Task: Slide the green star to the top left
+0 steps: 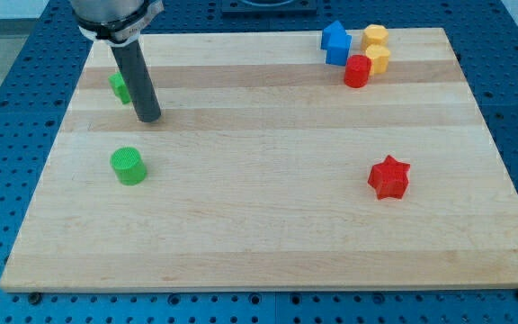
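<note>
A green block (119, 86), partly hidden behind my rod so its shape is hard to make out, lies near the board's left edge toward the view's top. My tip (148, 118) rests on the board just right of and below this block, very close to it. A green cylinder (129, 166) stands further down on the left, below my tip and apart from it.
A red star (388, 177) lies at the right middle. At the top right cluster a blue block (335, 42), a red cylinder (357, 71) and two yellow blocks (376, 49). The wooden board (259, 243) ends at a blue perforated table.
</note>
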Available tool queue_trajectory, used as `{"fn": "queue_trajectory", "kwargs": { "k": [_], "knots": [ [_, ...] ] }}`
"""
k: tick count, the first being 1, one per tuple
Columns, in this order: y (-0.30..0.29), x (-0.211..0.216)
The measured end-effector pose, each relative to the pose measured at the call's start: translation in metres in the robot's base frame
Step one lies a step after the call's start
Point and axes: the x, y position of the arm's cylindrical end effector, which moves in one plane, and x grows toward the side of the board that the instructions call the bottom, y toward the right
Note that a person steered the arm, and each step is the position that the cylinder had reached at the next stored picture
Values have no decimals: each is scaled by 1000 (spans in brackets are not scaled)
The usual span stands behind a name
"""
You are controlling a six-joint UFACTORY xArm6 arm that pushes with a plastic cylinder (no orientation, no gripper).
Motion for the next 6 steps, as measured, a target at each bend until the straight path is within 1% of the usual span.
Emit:
{"fn": "queue_trajectory", "kwargs": {
  "k": [2,3,4,5,6],
  "knots": [
    [-9,-41],
    [-12,-43],
    [-13,-30],
    [-23,-26],
    [-51,-25]
  ]
}}
